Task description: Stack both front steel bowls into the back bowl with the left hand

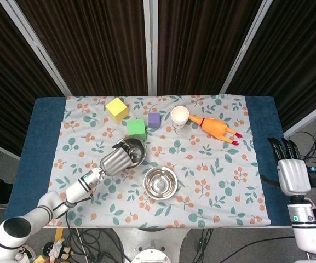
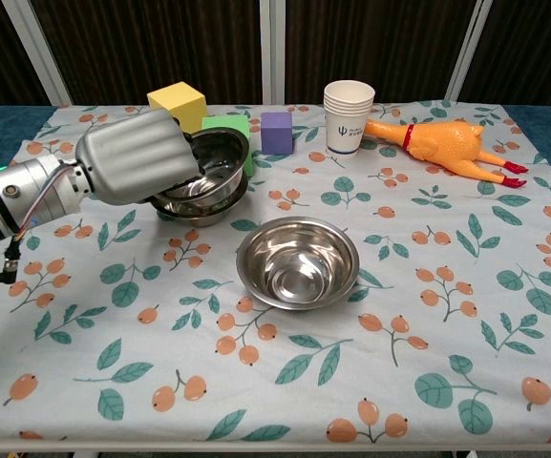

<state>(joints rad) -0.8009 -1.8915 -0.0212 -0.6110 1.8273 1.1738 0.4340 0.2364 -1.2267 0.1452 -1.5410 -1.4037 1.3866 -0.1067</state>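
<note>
My left hand (image 2: 139,157) (image 1: 115,160) grips a steel bowl (image 2: 211,164) by its left rim, tilted, and holds it in the mouth of the back steel bowl (image 2: 213,205) (image 1: 136,149). Whether it is fully seated I cannot tell. The other front steel bowl (image 2: 298,261) (image 1: 160,182) sits upright on the cloth to the right and nearer the table's front edge. My right hand (image 1: 293,171) hangs past the right edge of the table with its fingers straight and apart, holding nothing.
A green block (image 2: 220,126), a purple block (image 2: 276,132) and a yellow block (image 2: 177,102) stand just behind the stacked bowls. A stack of paper cups (image 2: 349,116) and a rubber chicken (image 2: 444,144) lie at the back right.
</note>
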